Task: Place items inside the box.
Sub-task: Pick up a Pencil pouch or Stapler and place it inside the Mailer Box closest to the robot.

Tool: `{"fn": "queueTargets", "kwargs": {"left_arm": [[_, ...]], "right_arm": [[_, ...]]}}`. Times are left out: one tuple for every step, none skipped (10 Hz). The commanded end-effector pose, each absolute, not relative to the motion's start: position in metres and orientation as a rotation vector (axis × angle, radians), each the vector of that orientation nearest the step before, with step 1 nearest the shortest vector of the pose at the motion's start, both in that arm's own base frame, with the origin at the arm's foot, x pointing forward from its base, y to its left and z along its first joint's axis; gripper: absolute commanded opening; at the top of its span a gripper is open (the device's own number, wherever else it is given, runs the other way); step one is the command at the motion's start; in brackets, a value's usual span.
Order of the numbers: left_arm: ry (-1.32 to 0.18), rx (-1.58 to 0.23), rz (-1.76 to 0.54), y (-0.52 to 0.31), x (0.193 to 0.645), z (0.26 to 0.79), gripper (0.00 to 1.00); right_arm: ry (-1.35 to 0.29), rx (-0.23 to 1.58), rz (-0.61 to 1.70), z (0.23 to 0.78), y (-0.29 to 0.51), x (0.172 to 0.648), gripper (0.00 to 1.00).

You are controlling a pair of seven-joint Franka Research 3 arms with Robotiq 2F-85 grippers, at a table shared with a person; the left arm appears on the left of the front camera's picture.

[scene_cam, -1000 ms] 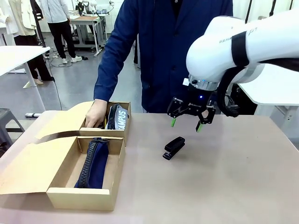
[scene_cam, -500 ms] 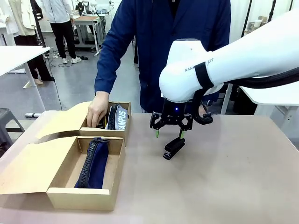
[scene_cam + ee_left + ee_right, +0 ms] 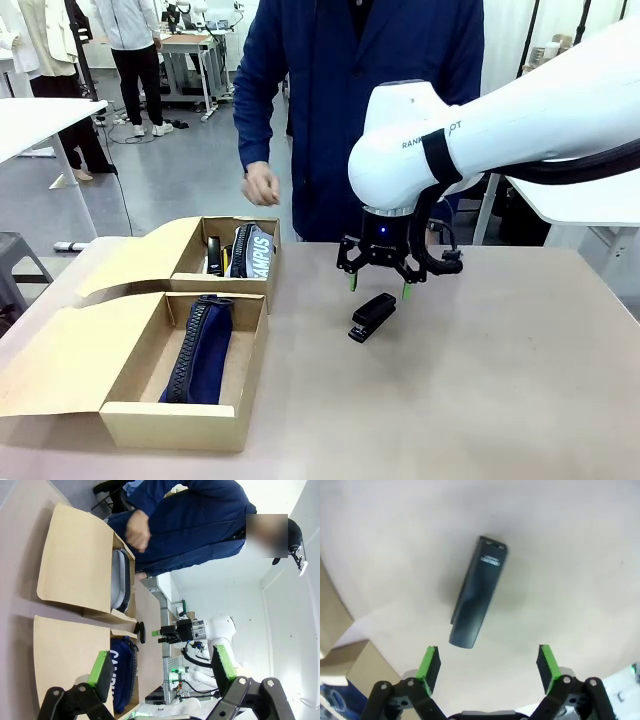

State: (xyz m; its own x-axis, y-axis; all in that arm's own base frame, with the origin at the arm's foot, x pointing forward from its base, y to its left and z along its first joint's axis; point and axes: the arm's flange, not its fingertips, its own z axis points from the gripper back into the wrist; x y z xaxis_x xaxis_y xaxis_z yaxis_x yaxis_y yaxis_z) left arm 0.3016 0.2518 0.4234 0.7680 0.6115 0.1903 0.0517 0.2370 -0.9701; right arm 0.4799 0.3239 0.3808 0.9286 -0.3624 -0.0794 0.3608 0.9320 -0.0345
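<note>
A shallow brown cardboard box (image 3: 170,425) at the lower left of the front view holds a navy zip pencil case (image 3: 203,350) lying lengthwise. At mid-frame, a black stapler (image 3: 372,316) sits alone on the beige table (image 3: 500,380), outside both boxes, its long axis slanting from lower left to upper right. The right gripper (image 3: 379,289) hangs just above it, green pads spread wide and holding nothing. In the right wrist view the stapler (image 3: 477,592) lies ahead of the spread fingers (image 3: 431,665), a little left of the middle of the gap, its length running roughly crosswise to the line between the pads. The right arm is plainly the nearer; the left gripper (image 3: 162,667), also spread and empty, hangs well apart. Behind, a second cardboard box (image 3: 275,250) carries a grey pouch lettered "CAMPUS" (image 3: 255,255), and the person's hand (image 3: 262,186) is raised above it.
</note>
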Motion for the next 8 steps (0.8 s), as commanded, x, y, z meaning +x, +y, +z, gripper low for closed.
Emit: {"fn": "queueTargets", "kwargs": {"left_arm": [[-0.628,-1.294,0.401,0.251,0.299,0.423,1.0],[-0.628,-1.294,0.401,0.251,0.299,0.423,1.0],[-0.628,-1.294,0.401,0.251,0.299,0.423,1.0],[-0.628,-1.294,0.401,0.251,0.299,0.423,1.0],[-0.628,-1.294,0.401,0.251,0.299,0.423,1.0],[-0.628,-1.294,0.401,0.251,0.299,0.423,1.0],[-0.628,-1.294,0.401,0.251,0.299,0.423,1.0],[-0.628,-1.294,0.401,0.251,0.299,0.423,1.0]], "right_arm": [[0.108,-0.018,-0.432,0.378,0.334,0.481,1.0],[0.107,0.001,-0.435,0.374,0.333,0.483,1.0],[0.099,0.028,-0.43,0.371,0.331,0.487,1.0],[0.083,0.057,-0.432,0.362,0.332,0.492,1.0],[0.108,0.056,-0.426,0.347,0.335,0.499,1.0],[0.125,0.031,-0.453,0.331,0.337,0.504,1.0],[0.15,0.001,-0.446,0.316,0.341,0.505,1.0],[0.162,-0.006,-0.443,0.308,0.342,0.505,1.0]]}}
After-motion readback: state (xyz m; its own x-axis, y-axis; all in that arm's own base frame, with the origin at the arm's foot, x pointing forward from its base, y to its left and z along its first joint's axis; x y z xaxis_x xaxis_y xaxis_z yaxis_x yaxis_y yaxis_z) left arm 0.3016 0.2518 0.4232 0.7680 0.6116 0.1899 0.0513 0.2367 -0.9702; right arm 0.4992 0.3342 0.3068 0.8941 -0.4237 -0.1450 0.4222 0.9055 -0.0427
